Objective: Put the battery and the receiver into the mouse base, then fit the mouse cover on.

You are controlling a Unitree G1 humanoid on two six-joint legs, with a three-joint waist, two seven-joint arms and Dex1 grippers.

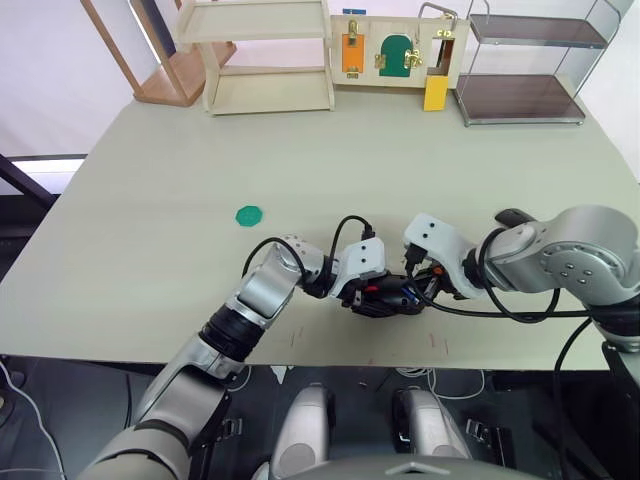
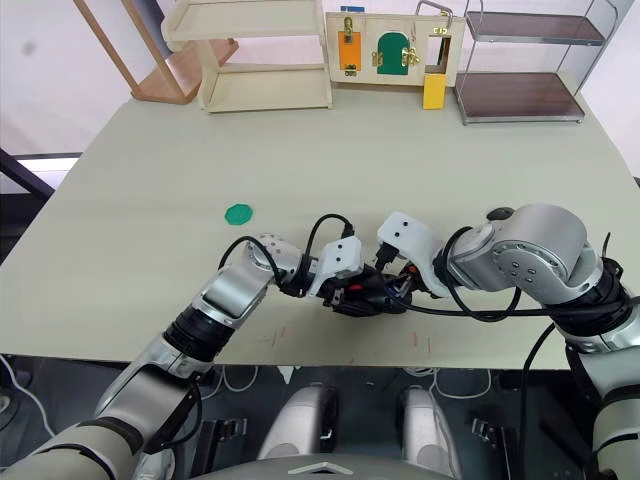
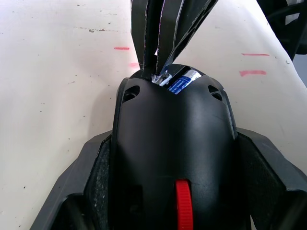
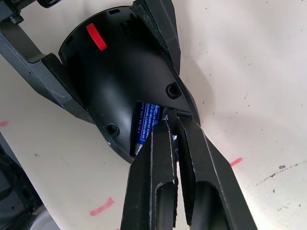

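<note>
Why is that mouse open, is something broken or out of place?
Nothing looks damaged. The mouse base is held by the left gripper, with the battery lying in its hollow while the right gripper presses there. A green disc lies apart.

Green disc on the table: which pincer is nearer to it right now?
Left. The left pincer, holding the mouse base, sits on the green disc's side of it; the right pincer comes in from the far side.

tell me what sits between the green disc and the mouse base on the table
Only the left arm's wrist crosses that stretch. In the left eye view, it lies between the green disc and the mouse base held in the left gripper.
</note>
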